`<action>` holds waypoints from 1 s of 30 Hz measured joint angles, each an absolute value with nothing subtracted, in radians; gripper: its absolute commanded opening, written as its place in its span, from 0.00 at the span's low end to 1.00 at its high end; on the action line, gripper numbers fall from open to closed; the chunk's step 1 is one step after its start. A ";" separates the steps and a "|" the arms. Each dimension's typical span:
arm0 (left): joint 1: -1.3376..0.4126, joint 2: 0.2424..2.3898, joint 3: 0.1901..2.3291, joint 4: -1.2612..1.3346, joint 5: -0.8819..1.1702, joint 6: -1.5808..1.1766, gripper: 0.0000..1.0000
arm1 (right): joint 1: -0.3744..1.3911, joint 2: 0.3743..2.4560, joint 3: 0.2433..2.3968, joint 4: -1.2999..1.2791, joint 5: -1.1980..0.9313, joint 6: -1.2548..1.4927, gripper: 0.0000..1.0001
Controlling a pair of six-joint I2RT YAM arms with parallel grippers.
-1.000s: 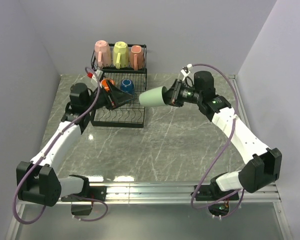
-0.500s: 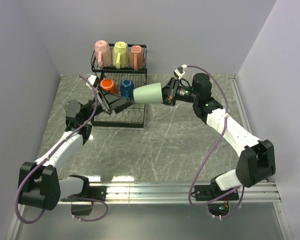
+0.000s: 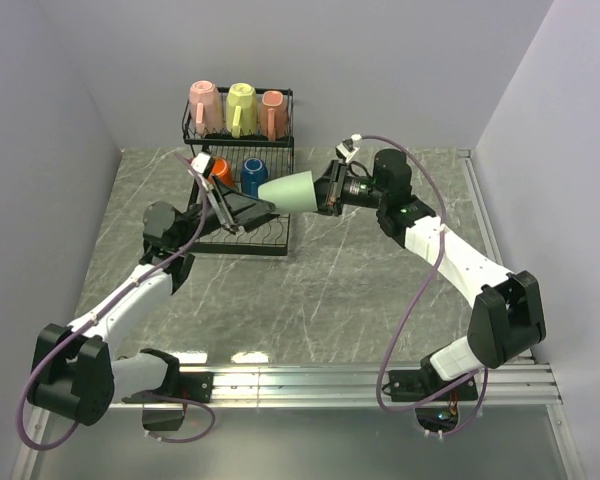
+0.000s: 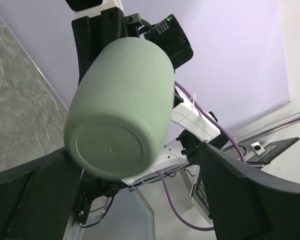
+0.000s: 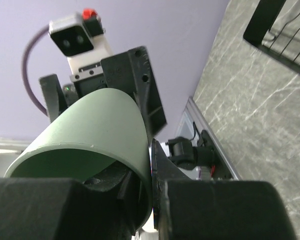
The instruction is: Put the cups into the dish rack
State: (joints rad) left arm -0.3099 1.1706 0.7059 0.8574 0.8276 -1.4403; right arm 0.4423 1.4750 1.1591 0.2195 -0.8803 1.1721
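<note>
from above, the pale green cup [image 3: 288, 192] hangs on its side in the air over the right edge of the dish rack [image 3: 238, 238]. its mouth is toward the right gripper [image 3: 320, 195] and its base toward the left gripper [image 3: 252, 208]. the right wrist view adds what the overhead cannot: the right fingers [image 5: 215, 210] are clenched on the cup's rim, the wall pinched between them, one finger seemingly inside the mouth. the left wrist view shows the cup's flat base facing the lens, with the left fingers [image 4: 250, 200] spread wide on either side of it. whether either pad touches the cup i cannot tell.

in the upper basket [image 3: 237, 136] a pink cup [image 3: 204, 105], a pale yellow cup [image 3: 241, 105] and a second pink cup [image 3: 273, 112] stand upside down in a row. on the lower tray [image 3: 270, 245] the orange cup [image 3: 216, 168] and the blue cup [image 3: 253, 175] sit toward the back, and the left arm's wrist crosses partly in front of the orange one.

the grey marble table [image 3: 360, 290] stretches open to the right of the rack and down to the near rail [image 3: 380, 380]. the walls [image 3: 50, 150] close in on the left, back and right.
</note>
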 measured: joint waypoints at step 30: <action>-0.343 1.074 0.842 0.279 0.627 -1.134 0.00 | 0.468 1.428 1.094 0.006 -0.822 0.991 0.87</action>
